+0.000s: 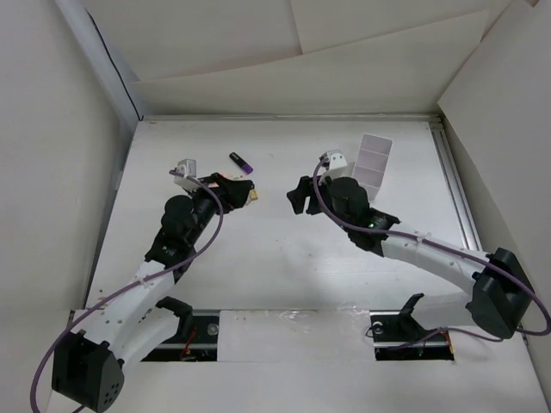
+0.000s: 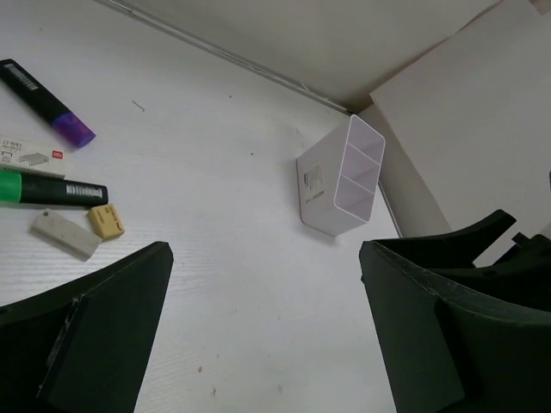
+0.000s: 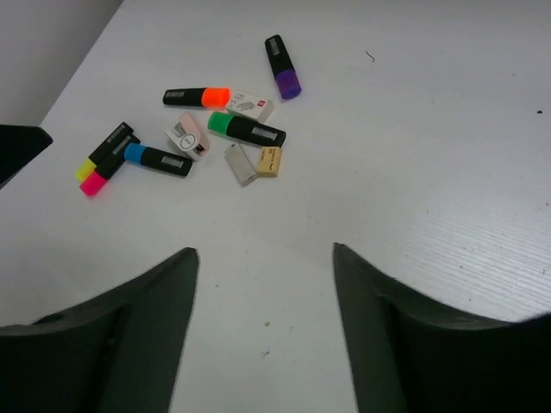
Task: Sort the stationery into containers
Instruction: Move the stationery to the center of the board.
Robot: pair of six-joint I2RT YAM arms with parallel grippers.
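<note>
The stationery lies in a loose cluster on the white table. In the right wrist view I see a purple-tipped marker, an orange one, a green one, a blue one, a yellow and pink pair and a tan eraser. The white container with its row of compartments sits at the back right, also in the left wrist view. My left gripper hangs open over the cluster, hiding most of it from above. My right gripper is open, empty, between cluster and container.
White walls close in the table on the left, back and right, and a metal rail runs along the right side. A small white labelled packet and a grey eraser lie among the markers. The other arm's finger shows at the left edge.
</note>
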